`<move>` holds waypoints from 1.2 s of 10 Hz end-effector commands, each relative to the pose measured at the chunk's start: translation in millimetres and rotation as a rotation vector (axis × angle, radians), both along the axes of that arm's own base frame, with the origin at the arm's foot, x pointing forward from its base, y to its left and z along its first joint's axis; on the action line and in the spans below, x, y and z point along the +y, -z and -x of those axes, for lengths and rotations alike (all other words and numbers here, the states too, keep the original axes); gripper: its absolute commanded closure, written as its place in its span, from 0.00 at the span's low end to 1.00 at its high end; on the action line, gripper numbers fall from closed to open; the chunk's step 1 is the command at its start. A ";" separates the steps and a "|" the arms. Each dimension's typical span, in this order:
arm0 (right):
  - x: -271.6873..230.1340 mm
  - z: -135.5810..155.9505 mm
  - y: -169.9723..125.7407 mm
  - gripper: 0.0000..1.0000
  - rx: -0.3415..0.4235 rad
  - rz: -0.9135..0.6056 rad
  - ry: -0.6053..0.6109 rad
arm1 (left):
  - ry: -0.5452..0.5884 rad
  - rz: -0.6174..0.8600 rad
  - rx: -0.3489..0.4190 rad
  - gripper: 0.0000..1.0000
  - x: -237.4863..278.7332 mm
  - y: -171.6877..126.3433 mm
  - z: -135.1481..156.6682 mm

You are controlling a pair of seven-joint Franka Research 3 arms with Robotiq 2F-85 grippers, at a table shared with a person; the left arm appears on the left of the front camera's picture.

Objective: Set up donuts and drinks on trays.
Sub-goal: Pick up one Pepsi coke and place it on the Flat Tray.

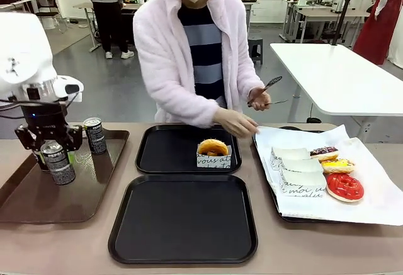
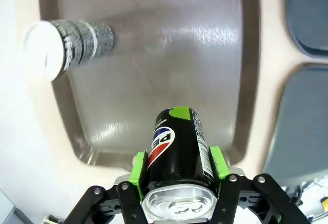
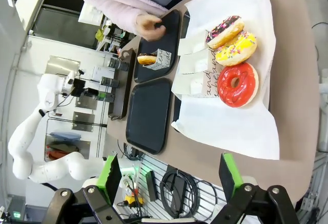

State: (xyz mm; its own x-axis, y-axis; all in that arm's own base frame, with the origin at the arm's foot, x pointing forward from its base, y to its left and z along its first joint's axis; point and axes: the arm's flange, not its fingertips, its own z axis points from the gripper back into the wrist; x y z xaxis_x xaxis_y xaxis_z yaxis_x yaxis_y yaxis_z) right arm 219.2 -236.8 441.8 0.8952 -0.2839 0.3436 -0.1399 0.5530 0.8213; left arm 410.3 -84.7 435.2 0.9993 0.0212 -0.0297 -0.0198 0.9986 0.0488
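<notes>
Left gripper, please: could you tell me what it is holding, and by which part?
The left gripper holds a drink can by its sides near the silver top, between its green fingers.

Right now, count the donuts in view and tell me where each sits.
4. A plain donut on the far black tray; a chocolate donut, a yellow donut and a red donut on the white paper at the right. The white sleeves beside them could hide more.
</notes>
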 end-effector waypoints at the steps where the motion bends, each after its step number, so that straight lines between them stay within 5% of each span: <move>1: -1.5 -1.2 0.6 0.00 -0.020 -0.011 -0.002 | 0.006 -0.041 -0.018 1.00 -19.5 -45.6 25.7; 9: -1.5 -1.2 0.6 0.00 -0.020 -0.011 -0.002 | 0.033 -0.029 -0.021 1.00 -22.6 -60.5 34.7; 10: -1.5 -1.2 0.6 0.00 -0.020 -0.011 -0.002 | 0.030 -0.030 -0.011 0.41 -21.3 -59.2 34.8; 12: -1.5 -1.2 0.6 0.00 -0.020 -0.011 -0.002 | 0.058 -0.055 -0.105 0.41 -67.0 -68.9 21.8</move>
State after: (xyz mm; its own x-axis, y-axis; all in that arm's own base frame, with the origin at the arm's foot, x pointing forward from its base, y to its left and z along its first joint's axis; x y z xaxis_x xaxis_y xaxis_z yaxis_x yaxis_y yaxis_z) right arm 219.2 -236.8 441.8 0.8953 -0.2838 0.3433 -0.1394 0.5534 0.8212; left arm 378.3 -126.6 499.4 0.9990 -0.0400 0.0217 0.0380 0.9957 0.0846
